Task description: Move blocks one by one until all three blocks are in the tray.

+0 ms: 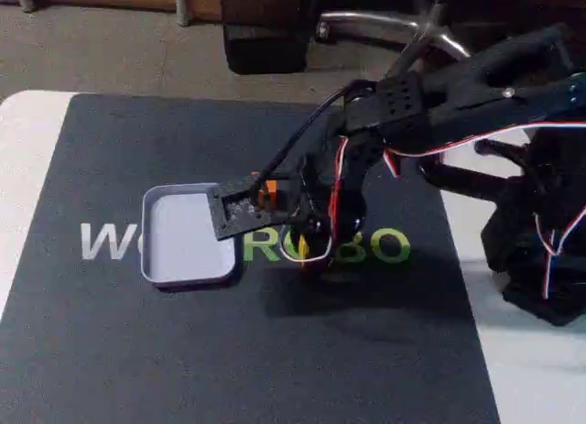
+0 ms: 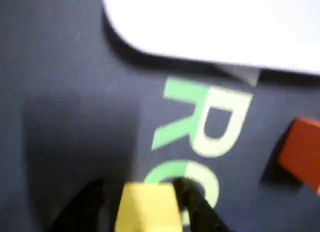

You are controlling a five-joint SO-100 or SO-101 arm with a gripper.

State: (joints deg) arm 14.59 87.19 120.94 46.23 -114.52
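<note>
The gripper [image 2: 145, 202] is part open around the yellow block [image 2: 149, 209] just right of the empty tray [image 1: 183, 236], orange block [image 2: 302, 152] lying nearby, and a shallow grip could drop it short of the rim.

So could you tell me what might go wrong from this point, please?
The yellow block sits between the gripper fingers right at the tips in the wrist view, so it might slip free once gripped. The orange block lies on the mat close beside the tray, so a low swing could knock it.
</note>
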